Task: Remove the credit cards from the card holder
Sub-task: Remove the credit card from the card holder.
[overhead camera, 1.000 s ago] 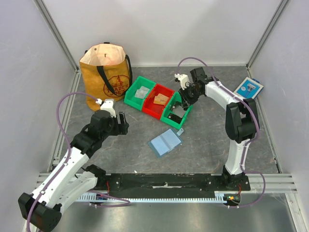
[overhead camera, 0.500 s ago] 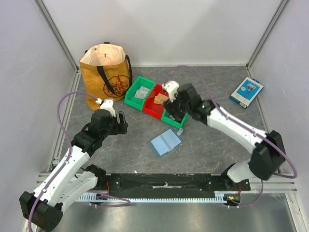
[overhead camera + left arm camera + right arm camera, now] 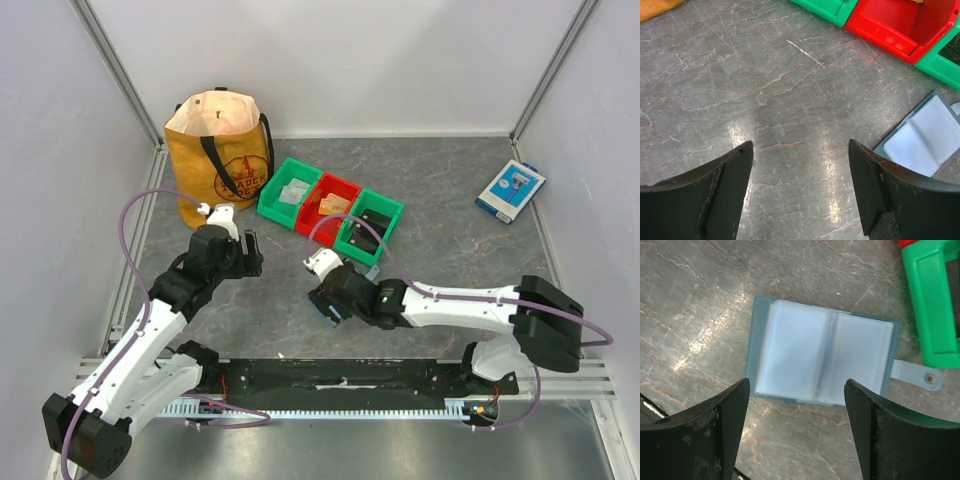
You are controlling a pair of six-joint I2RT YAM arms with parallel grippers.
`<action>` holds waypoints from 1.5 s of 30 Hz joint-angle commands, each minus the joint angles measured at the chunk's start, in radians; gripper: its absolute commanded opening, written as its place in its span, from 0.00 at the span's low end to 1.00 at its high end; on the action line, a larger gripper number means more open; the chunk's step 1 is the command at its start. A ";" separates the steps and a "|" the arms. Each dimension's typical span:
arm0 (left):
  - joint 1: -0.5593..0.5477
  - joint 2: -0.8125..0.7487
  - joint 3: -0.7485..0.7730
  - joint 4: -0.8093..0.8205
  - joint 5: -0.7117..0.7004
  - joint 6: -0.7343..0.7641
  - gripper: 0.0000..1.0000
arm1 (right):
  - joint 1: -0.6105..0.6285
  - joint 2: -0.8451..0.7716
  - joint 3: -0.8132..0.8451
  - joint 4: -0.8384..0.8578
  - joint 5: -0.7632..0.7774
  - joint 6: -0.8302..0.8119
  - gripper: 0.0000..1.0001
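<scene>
We see the right gripper (image 3: 796, 387), jaws spread wide, above the open card holder (image 3: 822, 357) near the table's (image 3: 450, 250) near edge; the left gripper (image 3: 800, 150) also gapes, empty.

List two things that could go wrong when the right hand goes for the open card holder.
1. The card holder lies flat and open under the open right hand, and no card edge stands proud. The fingers may pinch a pocket instead of a card.
2. The left hand hovers open over bare table, off the holder, so a pull may drag or lift the whole holder.
</scene>
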State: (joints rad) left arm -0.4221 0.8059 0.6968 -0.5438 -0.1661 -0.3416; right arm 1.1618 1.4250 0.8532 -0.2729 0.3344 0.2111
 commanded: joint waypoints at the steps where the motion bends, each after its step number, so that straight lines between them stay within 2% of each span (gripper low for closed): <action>1: 0.008 0.009 0.010 0.022 -0.019 0.027 0.82 | 0.053 0.084 0.009 0.084 0.146 0.108 0.84; 6: 0.011 0.013 0.009 0.024 -0.016 0.026 0.82 | 0.056 0.155 0.012 0.103 0.190 0.158 0.85; 11: 0.014 0.019 0.010 0.024 -0.012 0.027 0.82 | 0.056 0.209 0.006 0.123 0.154 0.175 0.81; 18: 0.014 0.019 0.010 0.025 -0.007 0.027 0.81 | 0.056 0.238 0.012 0.136 0.037 0.194 0.63; 21: 0.017 0.018 0.010 0.025 -0.006 0.030 0.81 | 0.059 0.259 0.024 0.139 -0.024 0.205 0.52; 27: 0.019 0.013 0.007 0.025 -0.006 0.027 0.81 | 0.098 0.318 0.079 0.138 -0.054 0.238 0.36; 29: 0.017 0.015 0.007 0.024 -0.003 0.027 0.81 | 0.108 0.327 0.101 0.130 -0.055 0.252 0.34; 33: 0.019 0.016 0.007 0.025 0.000 0.027 0.81 | 0.124 0.327 0.153 0.107 -0.058 0.275 0.36; 41: 0.020 0.013 0.006 0.030 0.019 0.029 0.81 | 0.122 0.264 0.219 0.020 0.073 0.292 0.62; 45: 0.017 0.010 0.003 0.045 0.137 -0.011 0.80 | 0.070 0.180 0.169 -0.012 0.095 0.274 0.70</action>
State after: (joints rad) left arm -0.4068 0.8249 0.6968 -0.5434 -0.1383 -0.3424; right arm 1.2770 1.7145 1.0351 -0.2417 0.3584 0.4873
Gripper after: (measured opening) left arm 0.809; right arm 0.680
